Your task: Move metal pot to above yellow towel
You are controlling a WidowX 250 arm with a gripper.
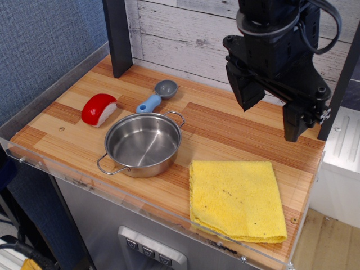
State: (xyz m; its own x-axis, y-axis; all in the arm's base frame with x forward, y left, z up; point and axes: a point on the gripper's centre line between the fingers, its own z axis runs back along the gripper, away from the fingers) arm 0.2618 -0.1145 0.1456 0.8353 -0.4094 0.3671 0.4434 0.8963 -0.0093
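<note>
The metal pot (143,144) stands upright and empty on the wooden tabletop, left of centre, with one wire handle toward the front left and one toward the back right. The yellow towel (236,197) lies flat at the front right, apart from the pot. My gripper (271,118) hangs open and empty high above the table's back right, above and behind the towel and well to the right of the pot.
A grey-and-blue scoop (156,96) lies just behind the pot. A red-and-white object (99,109) sits to the pot's back left. A dark post (118,36) stands at the back left. The table's front edge (112,188) has a clear acrylic lip.
</note>
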